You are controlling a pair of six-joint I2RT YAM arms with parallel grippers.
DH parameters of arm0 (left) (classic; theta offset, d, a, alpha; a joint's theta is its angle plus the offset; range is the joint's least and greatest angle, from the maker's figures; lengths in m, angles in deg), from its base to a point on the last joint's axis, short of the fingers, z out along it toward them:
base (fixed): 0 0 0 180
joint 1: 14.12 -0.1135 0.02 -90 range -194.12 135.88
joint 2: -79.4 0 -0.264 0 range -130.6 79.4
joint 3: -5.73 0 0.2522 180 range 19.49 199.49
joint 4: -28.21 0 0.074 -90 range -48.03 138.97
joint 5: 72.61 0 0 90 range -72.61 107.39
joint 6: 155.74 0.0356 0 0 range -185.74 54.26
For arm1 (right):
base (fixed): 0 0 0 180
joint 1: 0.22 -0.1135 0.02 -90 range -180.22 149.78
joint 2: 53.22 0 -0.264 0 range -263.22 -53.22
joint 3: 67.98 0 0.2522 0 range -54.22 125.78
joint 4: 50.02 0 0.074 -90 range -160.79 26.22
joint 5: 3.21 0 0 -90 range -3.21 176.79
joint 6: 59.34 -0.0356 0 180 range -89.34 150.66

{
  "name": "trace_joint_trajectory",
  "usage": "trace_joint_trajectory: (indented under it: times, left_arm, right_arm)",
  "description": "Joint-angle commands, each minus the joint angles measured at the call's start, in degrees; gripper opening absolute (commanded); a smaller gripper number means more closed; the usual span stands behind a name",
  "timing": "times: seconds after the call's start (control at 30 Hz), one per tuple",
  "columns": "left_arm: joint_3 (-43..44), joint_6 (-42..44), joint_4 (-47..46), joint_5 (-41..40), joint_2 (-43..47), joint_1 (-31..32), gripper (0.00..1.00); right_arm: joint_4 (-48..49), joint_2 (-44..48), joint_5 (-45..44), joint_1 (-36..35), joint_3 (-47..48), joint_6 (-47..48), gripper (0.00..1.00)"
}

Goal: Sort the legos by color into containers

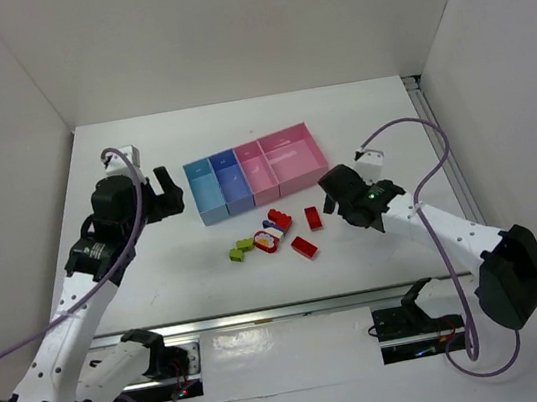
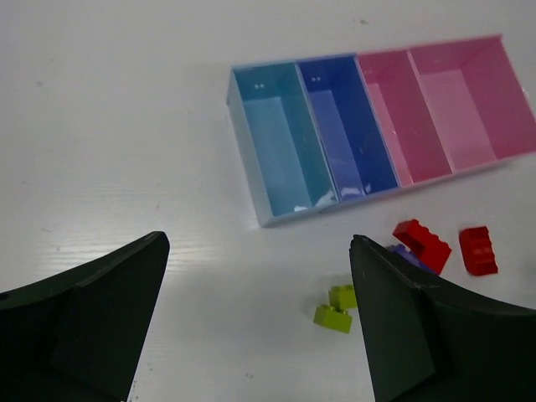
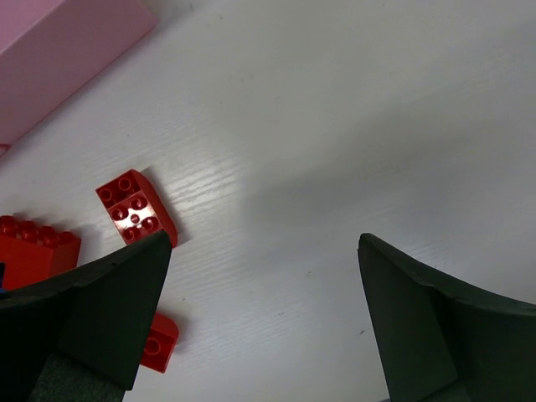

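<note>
- Joined blue and pink plastic trays point(image 2: 243, 142): all four empty, nothing sorted yet.
- Small red plastic bricks point(image 1: 313, 218) and yellow-green plastic bricks point(image 1: 240, 250) lie loose on the white table point(image 1: 188, 274).
- Left gripper point(image 2: 260, 318) and right gripper point(image 3: 264, 318): both released, holding nothing.

Glossy plastic trays point(image 2: 276, 138), legos point(image 1: 272, 235).

My lab test booth
White walls point(image 1: 224, 36) box in my table point(image 1: 357, 117); a metal rail point(image 1: 295, 310) runs along its near edge.

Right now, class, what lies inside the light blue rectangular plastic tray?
The light blue rectangular plastic tray holds nothing: only its bare floor shows. Nothing covers its inside.
</note>
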Motion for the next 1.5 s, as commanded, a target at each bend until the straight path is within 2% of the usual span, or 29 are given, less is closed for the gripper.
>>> trace_joint_trajectory:
  times: [0.0, 0.07, 0.13, 0.17, 0.3, 0.4, 0.53, 0.67, 0.83, 0.93, 1.07, 1.1, 1.17, 1.2, 1.33, 1.47]
  left_arm:
    - [2.2, 1.0, -1.0, 10.7, -3.0, 0.0, 1.0]
    - [1.6, 0.1, -1.7, 13.3, -4.6, 0.0, 1.0]
    - [0.1, -0.8, -2.4, 13.3, -5.3, 0.0, 1.0]
    - [-1.0, -3.2, -2.9, 10.8, -5.3, 0.0, 1.0]
    - [0.7, -4.3, -1.2, 12.6, -5.4, 0.0, 1.0]
    - [2.1, -1.8, -0.7, 16.3, -7.3, 0.0, 1.0]
    - [0.3, -2.4, -1.7, 17.8, -7.3, 0.0, 1.0]
    - [-0.6, -2.9, -2.4, 17.8, -7.3, 0.6, 0.96]
    - [-0.6, -2.9, -1.0, 16.6, -7.3, 0.6, 0.96]
    - [-0.6, -2.9, -1.0, 16.1, -7.9, 0.6, 0.96]
    - [0.6, -2.4, -0.3, 16.6, -10.4, 0.6, 0.96]
    - [0.6, -2.4, 0.3, 16.6, -11.2, 0.6, 0.96]
    - [2.1, -1.9, 0.9, 15.9, -12.0, 0.6, 0.96]
    - [2.1, -1.9, 1.8, 15.8, -12.8, 0.6, 0.99]
    - [3.4, -1.9, 2.3, 15.8, -15.0, 0.6, 0.99]
    - [3.7, -5.2, 2.9, 15.1, -17.8, 1.2, 0.99]
  right_arm:
    - [2.7, -1.0, 1.0, -0.5, 1.2, 4.1, 1.0]
    - [3.2, -3.5, 4.1, -0.5, 2.4, 6.7, 1.0]
    - [3.2, -6.7, 6.3, -0.5, 5.1, 7.6, 1.0]
    - [3.2, -7.6, 9.0, -0.5, 5.9, 10.0, 1.0]
    - [13.5, -7.2, 13.7, -3.7, 1.6, 17.0, 1.0]
    - [17.1, -8.8, 14.6, -3.7, 0.9, 18.8, 1.0]
    - [20.0, -16.3, 15.3, -3.7, 2.5, 23.0, 1.0]
    - [22.7, -23.5, 17.3, -3.2, 4.0, 25.1, 0.92]
    - [26.8, -25.6, 19.9, -2.7, 3.3, 26.2, 0.79]
    - [26.8, -27.4, 19.9, -2.1, 3.8, 26.2, 0.66]
    - [25.7, -28.3, 20.5, -2.1, 4.9, 26.8, 0.4]
    - [24.6, -28.3, 20.5, -2.1, 5.7, 26.2, 0.38]
    - [21.8, -25.2, 19.9, -2.1, 6.3, 25.6, 0.28]
    - [20.7, -23.9, 19.9, -2.1, 7.0, 24.9, 0.28]
    - [17.8, -15.5, 19.4, -2.1, 9.7, 24.4, 0.28]
    - [15.9, -15.8, 13.3, -1.5, 16.5, 23.9, 0.29]
